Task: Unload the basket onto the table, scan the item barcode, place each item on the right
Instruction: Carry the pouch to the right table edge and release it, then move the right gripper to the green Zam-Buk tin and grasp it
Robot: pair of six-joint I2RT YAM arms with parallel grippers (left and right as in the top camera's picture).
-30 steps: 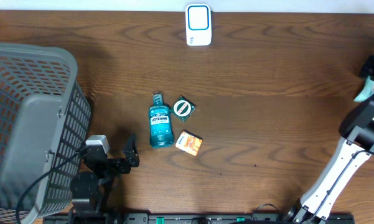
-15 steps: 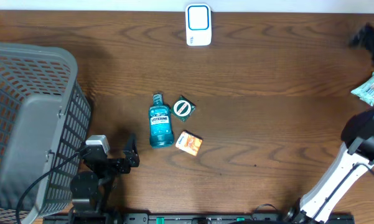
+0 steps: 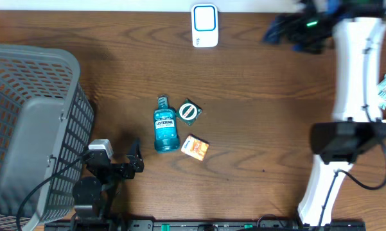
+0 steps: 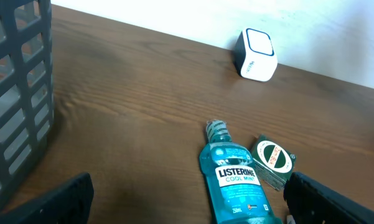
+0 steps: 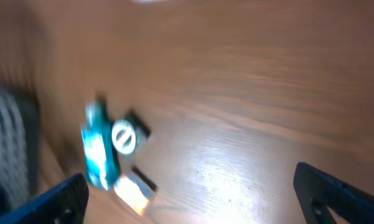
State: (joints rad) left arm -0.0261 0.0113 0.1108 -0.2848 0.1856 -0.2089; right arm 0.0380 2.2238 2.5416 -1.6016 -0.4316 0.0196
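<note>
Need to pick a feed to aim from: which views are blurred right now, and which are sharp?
Left wrist: sharp, and the label on the bottle reads clearly. Overhead: the table items are crisp, but the far end of the right arm is smeared. Right wrist: the whole frame is motion-blurred, the bottle is only a teal streak, and there is a pale sheen on the table.

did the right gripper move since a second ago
Yes. The right gripper has swung from the right edge of the overhead view toward the far side. It now shows blurred, just right of the white scanner.
</note>
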